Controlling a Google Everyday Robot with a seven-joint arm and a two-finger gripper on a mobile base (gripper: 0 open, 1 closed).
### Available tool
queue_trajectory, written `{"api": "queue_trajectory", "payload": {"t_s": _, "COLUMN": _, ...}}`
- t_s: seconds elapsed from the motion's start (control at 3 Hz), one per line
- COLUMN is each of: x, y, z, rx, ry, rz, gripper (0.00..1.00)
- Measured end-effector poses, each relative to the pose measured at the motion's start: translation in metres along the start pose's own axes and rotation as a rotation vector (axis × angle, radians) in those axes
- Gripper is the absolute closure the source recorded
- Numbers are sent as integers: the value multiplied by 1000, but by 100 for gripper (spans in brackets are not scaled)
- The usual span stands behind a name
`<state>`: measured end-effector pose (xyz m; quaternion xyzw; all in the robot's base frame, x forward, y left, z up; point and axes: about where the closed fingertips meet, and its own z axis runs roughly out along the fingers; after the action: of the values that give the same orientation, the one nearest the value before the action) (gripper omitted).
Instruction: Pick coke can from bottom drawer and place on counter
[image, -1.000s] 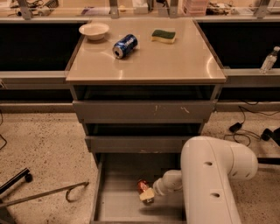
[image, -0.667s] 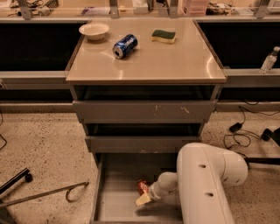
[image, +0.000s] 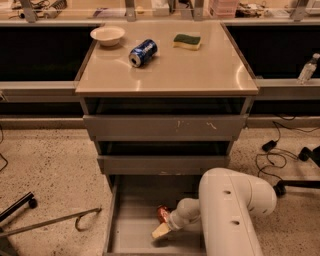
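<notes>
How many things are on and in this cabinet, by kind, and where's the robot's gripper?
Soda cans: 2, the blue soda can on the counter and the coke can in the bottom drawer
Bowl: 1
Sponge: 1
Total: 4
The gripper is down in the bottom drawer beside the coke can.

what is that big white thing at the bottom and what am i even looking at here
There is one camera, looking down at a grey metal drawer cabinet. The big rounded white robot arm belongs to a mobile robot. It reaches into the open bottom drawer, the lowest of three. At its tip is the gripper, the part that grasps, right beside a small red coke can on the drawer floor. It does not have hold of the can. On the glossy beige counter on top are a round white bowl, a blue soda can on its side and a green and yellow sponge.
</notes>
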<state>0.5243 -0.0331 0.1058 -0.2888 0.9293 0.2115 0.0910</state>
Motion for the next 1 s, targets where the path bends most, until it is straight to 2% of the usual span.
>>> {"api": "queue_trajectory", "payload": {"t_s": 0.33, "x": -1, "y": 1, "z": -2, "rx": 0, "ry": 0, "rz": 0, "gripper": 0}}
{"api": "queue_trajectory", "payload": {"t_s": 1.0, "x": -1, "y": 1, "z": -2, "rx": 0, "ry": 0, "rz": 0, "gripper": 35}}
